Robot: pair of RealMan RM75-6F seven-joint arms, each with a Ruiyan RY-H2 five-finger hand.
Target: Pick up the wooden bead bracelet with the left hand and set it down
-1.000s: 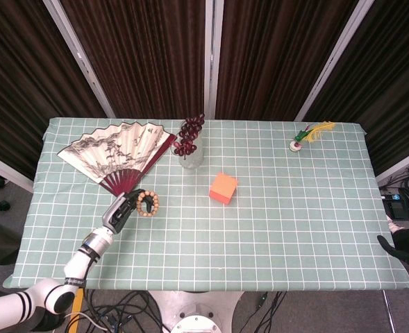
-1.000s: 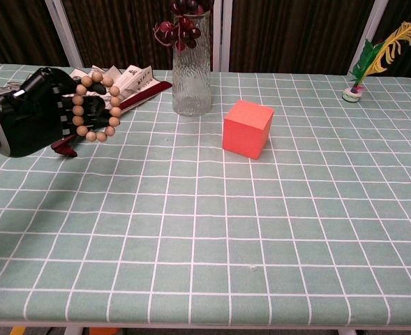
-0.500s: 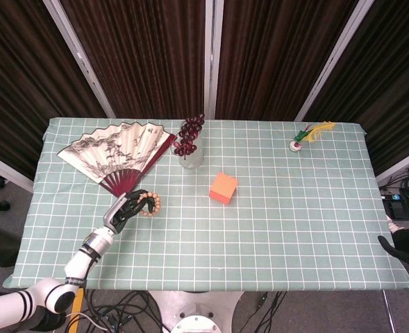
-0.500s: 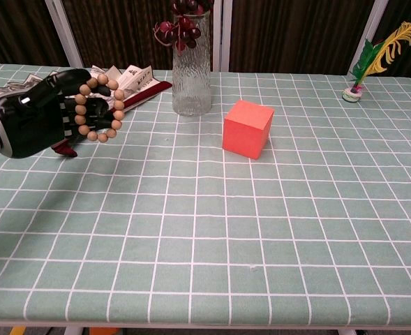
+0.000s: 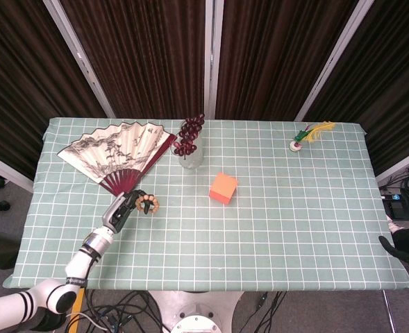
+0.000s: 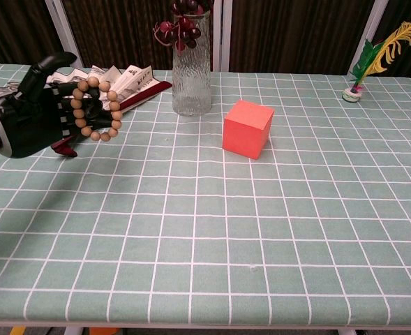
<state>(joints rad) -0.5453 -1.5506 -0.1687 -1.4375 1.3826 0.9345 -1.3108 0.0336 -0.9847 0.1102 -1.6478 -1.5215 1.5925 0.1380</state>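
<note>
The wooden bead bracelet (image 6: 97, 108) is a ring of light round beads hanging on the fingers of my black left hand (image 6: 31, 118) at the table's left side. In the chest view the thumb stands raised, clear of the beads, while the other fingers pass through the loop. In the head view the bracelet (image 5: 148, 203) is low over the green checked cloth, just below the fan's handle, with the left hand (image 5: 123, 209) behind it. My right hand (image 5: 391, 248) shows only as a dark shape at the far right edge, off the table; how its fingers lie is unclear.
A painted folding fan (image 5: 117, 152) lies open at the back left, its red handle close to the left hand. A glass vase (image 6: 191, 77) with dark red berries stands at the back middle. An orange cube (image 6: 248, 129) sits mid-table. A feather shuttlecock (image 6: 372, 63) is back right.
The left hand has stayed at about the same height with the bracelet. Its thumb, earlier laid over the beads, has lifted off them. The right hand has not moved.
</note>
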